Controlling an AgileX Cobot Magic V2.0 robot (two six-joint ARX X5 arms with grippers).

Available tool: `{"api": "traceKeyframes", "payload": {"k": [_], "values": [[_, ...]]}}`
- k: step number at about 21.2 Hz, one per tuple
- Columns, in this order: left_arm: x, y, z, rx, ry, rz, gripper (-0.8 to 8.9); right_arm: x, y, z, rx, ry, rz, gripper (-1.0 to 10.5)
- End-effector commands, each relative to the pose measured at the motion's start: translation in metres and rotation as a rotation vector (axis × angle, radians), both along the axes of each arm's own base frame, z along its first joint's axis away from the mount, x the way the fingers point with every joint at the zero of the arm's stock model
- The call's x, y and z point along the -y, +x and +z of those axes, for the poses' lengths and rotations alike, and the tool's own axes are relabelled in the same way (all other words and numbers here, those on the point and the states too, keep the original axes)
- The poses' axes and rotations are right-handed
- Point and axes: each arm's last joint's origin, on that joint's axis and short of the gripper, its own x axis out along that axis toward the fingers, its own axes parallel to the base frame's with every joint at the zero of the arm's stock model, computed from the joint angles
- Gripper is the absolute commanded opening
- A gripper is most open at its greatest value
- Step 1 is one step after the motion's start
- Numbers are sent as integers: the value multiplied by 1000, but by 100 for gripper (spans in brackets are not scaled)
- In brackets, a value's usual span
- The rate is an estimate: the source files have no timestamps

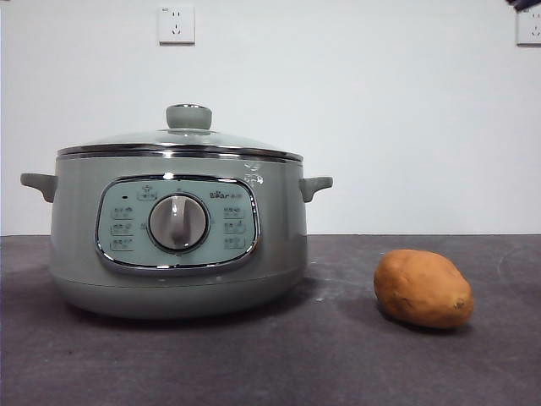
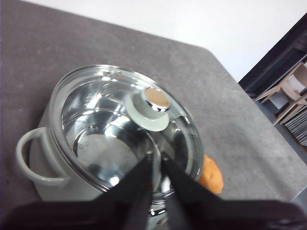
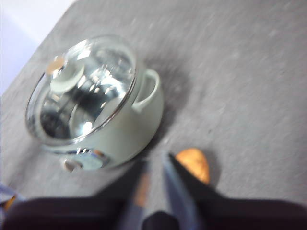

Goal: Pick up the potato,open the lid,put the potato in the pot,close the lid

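Note:
The sage-green pot [image 1: 177, 254] stands left of centre on the table, with the glass lid [image 1: 182, 139] shut on it and its green knob [image 1: 188, 116] on top. The orange-brown potato [image 1: 423, 288] lies on the table to the pot's right. In the left wrist view my left gripper [image 2: 156, 157] hangs high in front of the pot, jaws shut and empty, with the potato [image 2: 211, 173] showing beside the pot. In the blurred right wrist view my right gripper [image 3: 153, 163] is shut and empty, high above the table between the pot [image 3: 129, 129] and the potato [image 3: 193, 163].
The dark grey table [image 1: 296, 364] ends at a white wall with two sockets [image 1: 176, 24]. A black arm tip [image 1: 524, 3] shows at the top right corner. Shelving [image 2: 288, 91] stands beyond the table's edge.

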Motion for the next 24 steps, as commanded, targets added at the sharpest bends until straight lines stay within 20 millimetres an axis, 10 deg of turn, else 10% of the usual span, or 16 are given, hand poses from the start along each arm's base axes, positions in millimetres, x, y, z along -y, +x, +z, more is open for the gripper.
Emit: {"api": "traceKeyframes", "payload": {"k": [1,13,24], "values": [[0,3,4,22,15,-8,371,0,3,-2,-7,-10,13,439],[7,7,15,111,29,-23,374,-42,34,-26,-137,-151,34,474],[16,3,37,196,55,-5,374,-113,92,-113,-387,-411,25,473]]}}
